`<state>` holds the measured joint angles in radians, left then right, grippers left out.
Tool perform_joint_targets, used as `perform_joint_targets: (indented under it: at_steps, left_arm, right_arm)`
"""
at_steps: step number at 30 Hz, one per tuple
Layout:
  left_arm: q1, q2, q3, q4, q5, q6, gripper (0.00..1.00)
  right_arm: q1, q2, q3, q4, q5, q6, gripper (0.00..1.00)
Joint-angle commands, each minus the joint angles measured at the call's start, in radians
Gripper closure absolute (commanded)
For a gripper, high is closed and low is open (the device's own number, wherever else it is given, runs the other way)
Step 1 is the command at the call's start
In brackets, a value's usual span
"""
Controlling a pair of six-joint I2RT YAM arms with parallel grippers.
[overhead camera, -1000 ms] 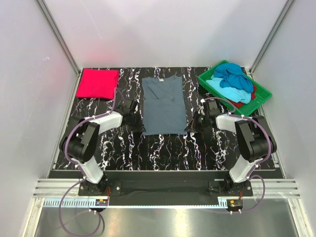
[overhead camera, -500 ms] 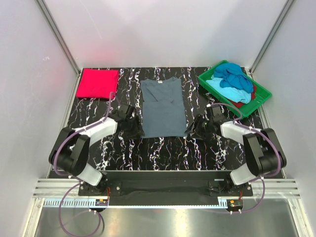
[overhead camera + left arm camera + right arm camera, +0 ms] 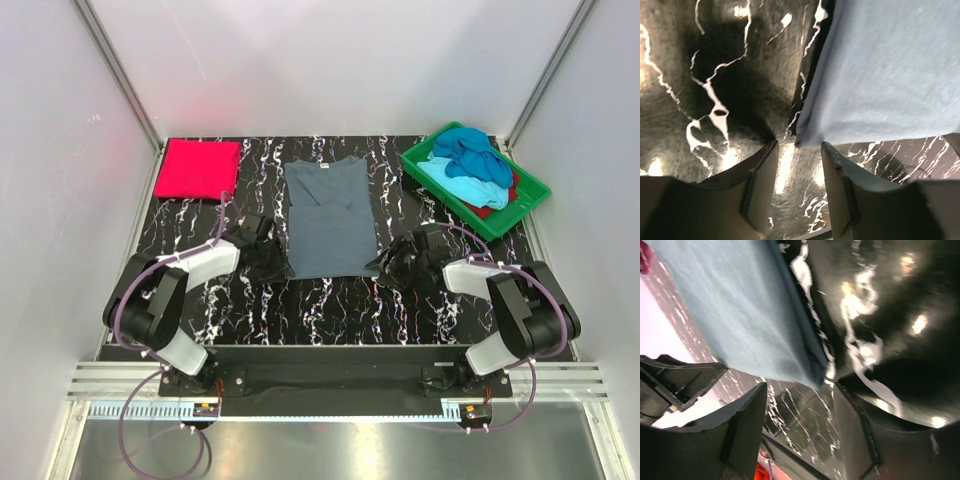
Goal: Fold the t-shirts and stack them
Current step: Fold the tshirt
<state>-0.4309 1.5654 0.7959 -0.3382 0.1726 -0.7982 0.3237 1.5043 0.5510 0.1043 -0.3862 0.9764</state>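
The left gripper (image 3: 270,262) is seen low over the table (image 3: 330,300) with its two fingers spread apart. Nothing is pinched between them. In the left wrist view, the near left corner of the grey-blue shirt (image 3: 880,75) is seen right at the gap of the left gripper (image 3: 797,146). Whether the cloth is touched there cannot be told.

The right gripper (image 3: 392,268) is spread apart too, and nothing is held in it. In the right wrist view, the near right corner of the grey-blue shirt (image 3: 745,305) is seen at the gap of the right gripper (image 3: 801,390).

The grey-blue shirt (image 3: 330,218) is laid flat in the middle of the table, with its neck toward the far edge. Its sides are folded in, so a long, narrow shape is made. The cloth is soft and plain, and a few small creases are seen near the neck.

A red-pink shirt (image 3: 197,168) is laid in the far left corner. It is folded into a neat square.

A green plastic tray (image 3: 427,140) is set slantwise in the far right corner. Three crumpled shirts are piled in it: a dark blue shirt (image 3: 468,152) on top, a turquoise shirt (image 3: 475,188) under it, and a red shirt (image 3: 495,208) at the bottom.

The table is black and shiny, with white streaks like marble.
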Motion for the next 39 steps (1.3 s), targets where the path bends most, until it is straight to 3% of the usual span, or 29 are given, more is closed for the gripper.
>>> perform_joint_targets:
  at_steps: [1,16,21,24,25,32,39]
  left_arm:
    - [-0.003,0.047,-0.023,0.027,-0.018,-0.007,0.55]
    - [-0.003,0.064,-0.003,0.038,-0.038,-0.001,0.73]
    - [-0.003,0.079,-0.009,0.054,-0.039,-0.009,0.81]
    - [-0.002,0.09,-0.001,0.056,-0.038,-0.004,0.92]
    - [-0.002,0.09,0.006,0.054,-0.032,0.004,1.0]
    - [-0.009,-0.023,0.022,-0.01,-0.027,0.027,1.0]
    - [-0.064,-0.151,0.017,-0.1,-0.028,0.024,1.0]
  right_arm:
    - [0.029,0.046,-0.022,0.11,0.035,0.074,0.38]
    - [0.048,-0.004,-0.071,0.101,0.176,0.094,0.51]
    - [0.046,0.016,-0.086,0.135,0.175,0.093,0.81]
    - [0.046,0.025,-0.083,0.152,0.175,0.076,0.97]
    - [0.048,0.024,-0.079,0.152,0.176,0.055,1.0]
    - [0.061,-0.082,-0.028,0.022,0.207,-0.06,1.0]
    - [0.104,-0.35,-0.043,-0.208,0.233,-0.123,1.0]
